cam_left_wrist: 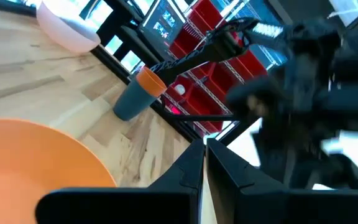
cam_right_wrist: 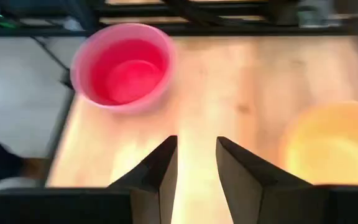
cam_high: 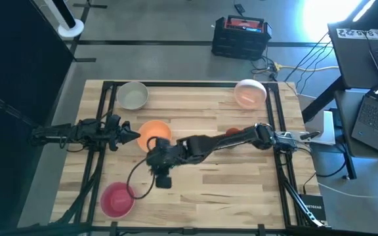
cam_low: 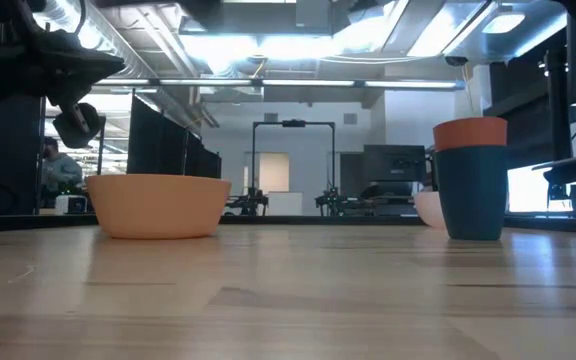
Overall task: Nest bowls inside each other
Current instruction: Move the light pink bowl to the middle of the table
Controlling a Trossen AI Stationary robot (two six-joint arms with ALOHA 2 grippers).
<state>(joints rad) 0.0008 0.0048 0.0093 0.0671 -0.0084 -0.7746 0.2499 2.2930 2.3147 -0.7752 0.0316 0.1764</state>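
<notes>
The orange bowl (cam_high: 155,133) sits mid-table, also seen in the low view (cam_low: 158,205). The pink bowl (cam_high: 117,198) stands at the near left. The grey-white bowl (cam_high: 133,96) and the pale peach-pink bowl (cam_high: 250,92) stand at the far edge. The small orange-red cup sits in the dark blue one (cam_low: 471,180). My right gripper (cam_right_wrist: 196,168) hangs open and empty above the bare table between the pink and orange bowls. My left gripper (cam_left_wrist: 205,168) is shut, level, just left of the orange bowl.
Black frame rails (cam_high: 104,111) run along the table's left, right and far edges. Bare wood lies across the near right half of the table (cam_high: 228,190). Laptops (cam_high: 373,111) and a black crate (cam_high: 240,36) stand off the table.
</notes>
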